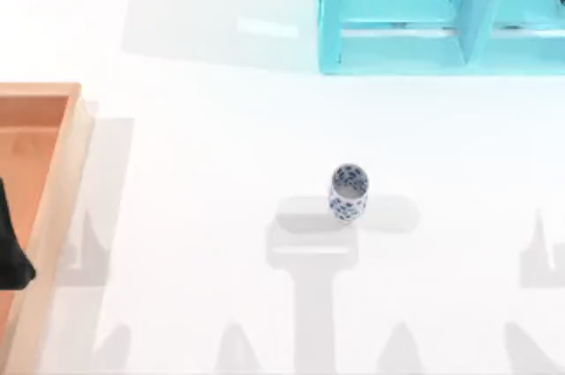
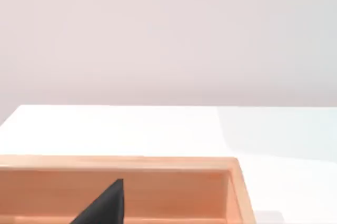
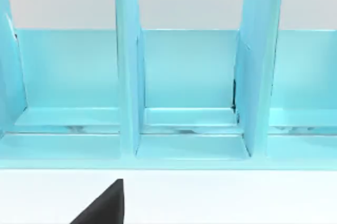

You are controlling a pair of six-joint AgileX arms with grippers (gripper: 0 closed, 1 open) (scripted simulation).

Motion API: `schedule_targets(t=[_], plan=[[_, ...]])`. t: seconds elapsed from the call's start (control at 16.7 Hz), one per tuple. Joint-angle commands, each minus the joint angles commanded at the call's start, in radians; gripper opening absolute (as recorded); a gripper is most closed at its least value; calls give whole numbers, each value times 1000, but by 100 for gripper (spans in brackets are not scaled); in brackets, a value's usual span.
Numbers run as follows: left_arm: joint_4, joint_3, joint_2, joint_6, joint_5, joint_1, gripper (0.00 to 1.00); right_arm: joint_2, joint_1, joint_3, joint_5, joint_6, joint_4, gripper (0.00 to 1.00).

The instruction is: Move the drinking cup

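Standing upright mid-table, the drinking cup (image 1: 349,191), white with blue floral pattern; gripper states indiscernible.

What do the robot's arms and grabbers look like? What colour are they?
Little of them shows. The left arm is a plain black shape over the wooden tray at the table's left edge. In each wrist view one black, pointed, wedge-shaped finger pokes in, matte and smooth; the right one looks the same. I see no cables, markings or stickers.
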Motion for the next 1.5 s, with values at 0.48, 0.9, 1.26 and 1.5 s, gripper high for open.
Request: schedule_targets(t=[0.48,0.9,1.26,1.5], plan=[[0,0,0,0,0,0,100,202,-5,212,5,64,-183,100],[0,0,0,0,0,0,100,862,44,885,21,230,-653,100],[0,0,0,0,0,0,100,1521,185,1465,26,382,-1073,100],[0,0,0,0,0,0,100,1837,319,1723,19,475,-1268,100]])
